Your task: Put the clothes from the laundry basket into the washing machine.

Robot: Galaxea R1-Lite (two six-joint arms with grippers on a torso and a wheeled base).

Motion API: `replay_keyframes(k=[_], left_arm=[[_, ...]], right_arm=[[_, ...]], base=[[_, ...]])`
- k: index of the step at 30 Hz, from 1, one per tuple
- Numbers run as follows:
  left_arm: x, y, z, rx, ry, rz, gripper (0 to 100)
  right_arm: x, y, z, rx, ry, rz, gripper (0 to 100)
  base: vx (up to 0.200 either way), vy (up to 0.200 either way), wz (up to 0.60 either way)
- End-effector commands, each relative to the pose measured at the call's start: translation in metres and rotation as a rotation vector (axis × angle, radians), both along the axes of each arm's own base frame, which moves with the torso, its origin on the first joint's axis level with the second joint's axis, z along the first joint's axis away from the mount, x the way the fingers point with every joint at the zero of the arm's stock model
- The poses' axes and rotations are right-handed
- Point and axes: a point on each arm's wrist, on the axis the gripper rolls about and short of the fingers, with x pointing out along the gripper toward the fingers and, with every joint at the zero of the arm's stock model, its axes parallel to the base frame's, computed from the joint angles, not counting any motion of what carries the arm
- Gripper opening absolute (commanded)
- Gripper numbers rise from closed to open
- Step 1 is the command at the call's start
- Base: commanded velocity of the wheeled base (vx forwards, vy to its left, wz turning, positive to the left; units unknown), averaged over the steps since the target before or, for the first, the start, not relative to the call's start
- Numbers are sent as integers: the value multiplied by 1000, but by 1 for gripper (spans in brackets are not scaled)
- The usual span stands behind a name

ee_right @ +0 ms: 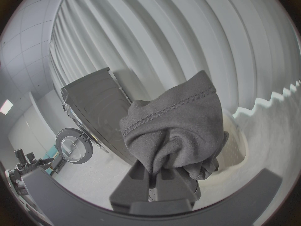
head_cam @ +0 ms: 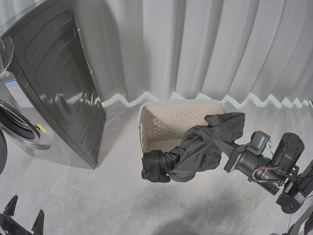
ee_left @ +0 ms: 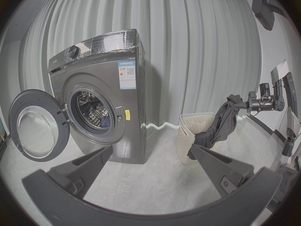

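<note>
A dark grey garment (head_cam: 195, 150) hangs over the front rim of the cream laundry basket (head_cam: 156, 124), one end drooping outside it. My right gripper (head_cam: 223, 146) is shut on the garment's upper part, lifted above the basket; in the right wrist view the cloth (ee_right: 172, 126) bunches between the fingers (ee_right: 131, 182). The grey washing machine (head_cam: 49, 82) stands to the left with its round door (ee_left: 37, 124) swung open and the drum (ee_left: 92, 110) showing. My left gripper (head_cam: 24, 214) sits low at the near left, open and empty, its fingers (ee_left: 216, 167) spread apart.
White pleated curtains (head_cam: 195, 39) run along the back. Bare pale floor (head_cam: 107, 186) lies between the washing machine and the basket. Something coloured lies inside the drum.
</note>
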Motion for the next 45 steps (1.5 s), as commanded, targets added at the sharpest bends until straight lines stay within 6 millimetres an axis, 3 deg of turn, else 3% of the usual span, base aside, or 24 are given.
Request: replay_keyframes(k=[1,7,12,20,45], left_arm=[[0,0,-4,1,-1,0,100],[0,0,-5,1,0,-2,100],[0,0,-4,1,-1,-2,100],[0,0,-4,-5,-1,0,100],[0,0,-4,-19,-1,3,100]], right_arm=[[-12,-11,40,-16,-147,-16,0],[-26,-25,75,-92,-211,-100,0],[-38,-33,76,-110,-221,-116,0],[-38,-30,75,-107,-219,-99,0],[-36,-20,75,-87,-229,-57,0]], base=[[0,0,0],[0,0,0],[-160,0,0],[-25,0,0],[0,200,0]])
